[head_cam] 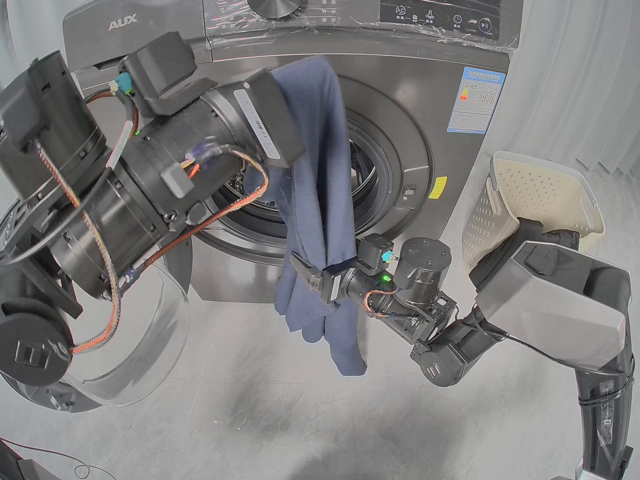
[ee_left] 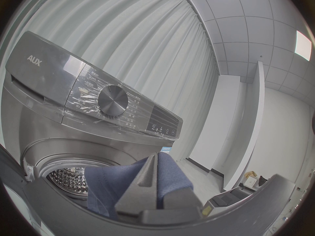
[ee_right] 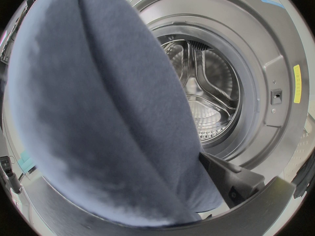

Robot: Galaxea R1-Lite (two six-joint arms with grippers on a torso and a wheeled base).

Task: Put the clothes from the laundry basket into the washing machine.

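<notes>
While our left gripper [head_cam: 285,116] pinches the garment [head_cam: 315,188] high, our right gripper [head_cam: 319,278] is open at its lower part. Both arms face the washer [head_cam: 417,135].

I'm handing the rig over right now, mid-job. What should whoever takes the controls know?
The left gripper is shut on the top of the blue garment, held high in front of the washing machine.
The right gripper is open at the same garment lower down; the garment's tail hangs loose below it.
The door is open. The drum shows no clothes in its visible part.
The laundry basket stands to the machine's right.
Done: garment is out of the basket and at the opening.
Left: feed it into the drum, release, then check the basket for more.
</notes>
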